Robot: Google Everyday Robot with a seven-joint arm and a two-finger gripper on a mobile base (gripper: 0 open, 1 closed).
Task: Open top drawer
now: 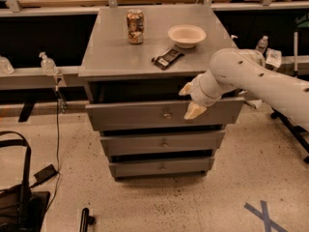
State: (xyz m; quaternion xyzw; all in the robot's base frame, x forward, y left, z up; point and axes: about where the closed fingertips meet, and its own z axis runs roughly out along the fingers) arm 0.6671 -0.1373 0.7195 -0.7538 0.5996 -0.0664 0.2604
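Observation:
The top drawer [130, 116] is the widest grey front of three in a grey metal cabinet [111, 52], with a small round knob [167, 115] at its centre. It stands pulled out a little, with a dark gap above its top edge. My gripper [190, 100], with tan fingertips on a white arm coming from the right, is at the drawer's top edge, just right of the knob. One fingertip [186, 88] is above the edge by the gap, and the other [194, 111] lies in front of the drawer face. The fingers stand apart.
On the cabinet top stand a can [135, 26], a white bowl [186, 35] and a dark wrapped bar [167, 58]. Two narrower drawers [164, 142] sit below. A black bag [19, 202] and cable lie on the floor at left, and blue tape [263, 214] at right. Shelves run behind.

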